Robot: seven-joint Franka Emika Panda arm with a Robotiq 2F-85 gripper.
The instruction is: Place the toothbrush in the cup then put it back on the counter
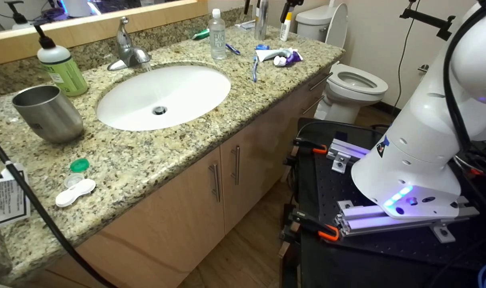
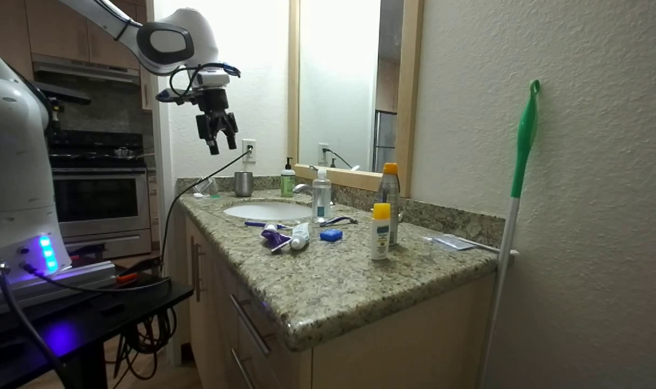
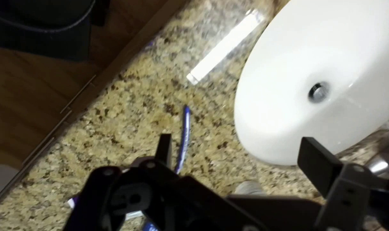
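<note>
The grey metal cup [image 1: 53, 120] stands upright at the near end of the granite counter [image 1: 147, 154] in an exterior view. It also shows at the back [image 2: 243, 184]. A slim blue-and-white stick that looks like the toothbrush [image 1: 254, 69] lies on the counter beyond the sink; it also shows in an exterior view [image 2: 263, 223] and in the wrist view [image 3: 185, 134], partly behind a finger. My gripper [image 2: 223, 141] hangs well above the counter, open and empty. In the wrist view my spread fingers [image 3: 236, 139] have the stick near the left fingertip, well below.
The white sink [image 1: 195, 88] and faucet [image 1: 131, 52] lie between cup and toothbrush. A soap bottle [image 1: 65, 70], clear bottle [image 1: 217, 38], spray can [image 2: 388, 189], yellow-capped bottle [image 2: 381, 232], purple tube [image 2: 274, 236] and blue box [image 2: 330, 235] stand or lie around. A cable [image 1: 43, 214] crosses the near end.
</note>
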